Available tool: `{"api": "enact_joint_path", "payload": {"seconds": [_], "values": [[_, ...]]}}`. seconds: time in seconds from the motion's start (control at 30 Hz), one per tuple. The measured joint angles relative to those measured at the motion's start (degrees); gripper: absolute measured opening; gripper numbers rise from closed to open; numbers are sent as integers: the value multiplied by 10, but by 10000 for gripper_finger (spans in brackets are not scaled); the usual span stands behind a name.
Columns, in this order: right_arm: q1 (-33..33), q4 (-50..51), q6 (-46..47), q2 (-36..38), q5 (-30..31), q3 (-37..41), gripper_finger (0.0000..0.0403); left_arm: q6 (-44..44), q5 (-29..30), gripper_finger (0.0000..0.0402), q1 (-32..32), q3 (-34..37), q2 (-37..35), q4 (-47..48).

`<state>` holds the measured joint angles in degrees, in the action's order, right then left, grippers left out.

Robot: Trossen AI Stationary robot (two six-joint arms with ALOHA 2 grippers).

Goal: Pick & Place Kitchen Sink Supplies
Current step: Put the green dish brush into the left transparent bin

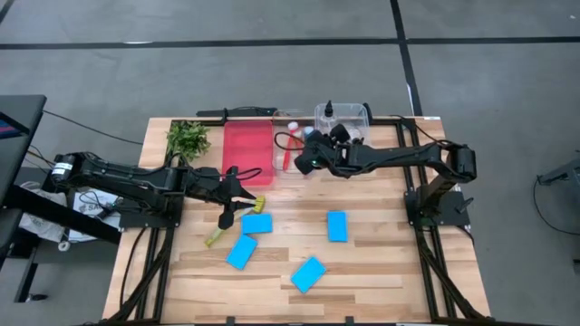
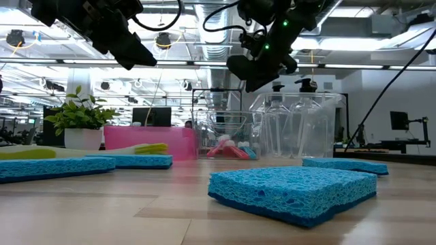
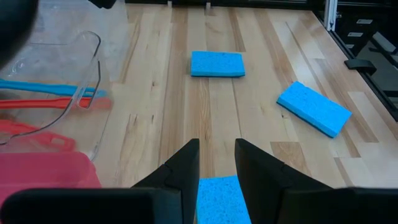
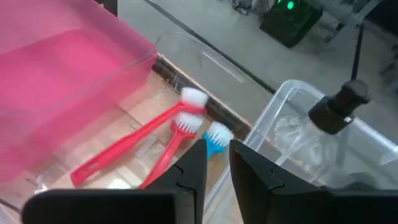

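Observation:
Several blue sponges lie flat on the wooden table: one [image 1: 256, 223] beside a yellow-green brush [image 1: 232, 223], three others [image 1: 241, 252] [image 1: 337, 226] nearby. Two red brushes [image 4: 134, 146] and a blue brush [image 4: 217, 137] lie in a clear tray [image 1: 288, 145]. Black-capped bottles [image 4: 341, 111] stand in a clear bin [image 1: 343, 119]. My right gripper [image 4: 217, 155] hovers over the clear tray, just above the blue brush head, narrowly open with nothing between its fingers. My left gripper [image 3: 217, 152] hangs open above the sponge by the yellow-green brush.
A red tray [image 1: 246, 147] sits left of the clear tray, and a leafy potted plant stands at the far left. One sponge [image 1: 308, 273] lies toward the near edge. Bare wood shows at the near left and right.

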<state>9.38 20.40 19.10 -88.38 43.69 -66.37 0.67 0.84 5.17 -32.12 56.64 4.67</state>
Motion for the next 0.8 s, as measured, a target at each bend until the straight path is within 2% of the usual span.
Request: {"api": "enact_joint_path", "payload": {"seconds": [0.13,0.33,0.4,0.8], "values": [[-28,-1,-27,0,45,0,63,0,0,103,0,0,0,0],[-114,0,-32,0,195,12,63,2,0,103,0,0,0,0],[-149,7,-32,0,224,21,63,11,0,103,0,0,0,0],[-365,18,-43,8,238,109,63,46,0,103,0,0,1,-6]]}}
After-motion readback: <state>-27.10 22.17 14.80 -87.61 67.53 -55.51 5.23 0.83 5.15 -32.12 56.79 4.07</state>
